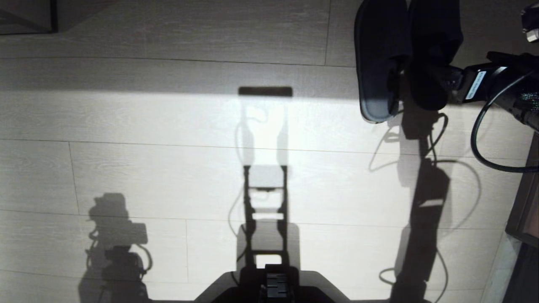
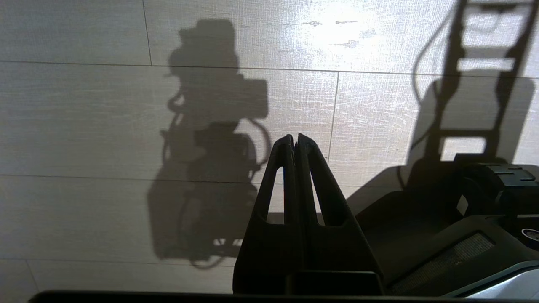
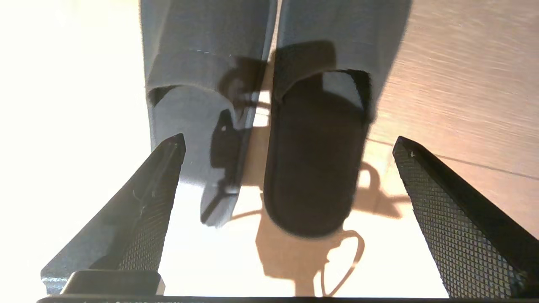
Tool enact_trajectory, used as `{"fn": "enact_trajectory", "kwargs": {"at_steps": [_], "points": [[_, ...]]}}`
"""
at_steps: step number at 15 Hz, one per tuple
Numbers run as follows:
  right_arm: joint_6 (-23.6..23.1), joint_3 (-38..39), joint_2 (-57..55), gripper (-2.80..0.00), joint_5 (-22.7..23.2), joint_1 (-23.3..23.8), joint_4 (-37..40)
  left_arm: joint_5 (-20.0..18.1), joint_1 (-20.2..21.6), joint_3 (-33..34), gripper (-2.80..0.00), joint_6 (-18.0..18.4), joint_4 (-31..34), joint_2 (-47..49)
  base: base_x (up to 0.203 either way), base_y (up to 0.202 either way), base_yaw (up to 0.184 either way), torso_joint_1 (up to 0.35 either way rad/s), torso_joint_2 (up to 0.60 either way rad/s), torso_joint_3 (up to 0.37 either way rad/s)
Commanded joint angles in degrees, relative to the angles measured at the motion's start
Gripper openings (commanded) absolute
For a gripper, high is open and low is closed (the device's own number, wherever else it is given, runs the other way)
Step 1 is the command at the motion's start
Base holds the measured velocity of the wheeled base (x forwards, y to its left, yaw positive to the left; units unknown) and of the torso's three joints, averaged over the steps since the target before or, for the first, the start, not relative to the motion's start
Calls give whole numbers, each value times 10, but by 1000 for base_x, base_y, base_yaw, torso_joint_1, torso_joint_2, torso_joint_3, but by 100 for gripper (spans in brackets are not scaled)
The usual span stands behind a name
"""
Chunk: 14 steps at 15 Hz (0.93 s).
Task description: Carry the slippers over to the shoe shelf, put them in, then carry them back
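Robot base (image 1: 273,288) sits at the near edge of the head view, its mast throwing a long shadow up the pale plank floor (image 1: 168,176). At the left, out of the head view but seen in its own wrist view, the left gripper (image 2: 294,143) hangs parked over bare floor with its fingers pressed together and nothing between them.

Far right, the slippers (image 1: 404,54) lie side by side on the floor, soles down, open heels toward the robot and toes pointing away. Right gripper (image 3: 288,147) reaches in from the right edge at their heel end, fingers spread as wide as they go and gripping nothing. In the right wrist view the two fingertips stand either side of the pair, one just outside the paler slipper's heel and the other well clear of the darker one; whether that nearer finger (image 3: 160,176) touches the fabric is hard to tell in the glare.

No shoe shelf shows in any view, so the pair rests on open floor and the step in hand looks like either lining up to pick them up or letting go after setting them down. If it is a pickup, the next move calls for the open fingers to straddle both heels and squeeze the pair together before lifting.
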<state>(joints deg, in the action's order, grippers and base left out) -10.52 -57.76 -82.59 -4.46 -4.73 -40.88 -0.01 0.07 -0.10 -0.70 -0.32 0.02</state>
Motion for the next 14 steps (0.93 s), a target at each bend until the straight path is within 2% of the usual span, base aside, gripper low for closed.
{"fn": "enact_trajectory", "kwargs": {"at_steps": [1,9,14], "points": [[0,23,42,0,0,0,-2,0,0,0,-280,0,0,0,0,0,0,0,0,0],[2,155,168,0,-1,6,-2,0,0,0,-280,0,0,1,0,0,0,0,0,0],[3,204,218,0,-8,15,-2,0,0,0,-280,0,0,0,0,0,0,0,0,0]]}}
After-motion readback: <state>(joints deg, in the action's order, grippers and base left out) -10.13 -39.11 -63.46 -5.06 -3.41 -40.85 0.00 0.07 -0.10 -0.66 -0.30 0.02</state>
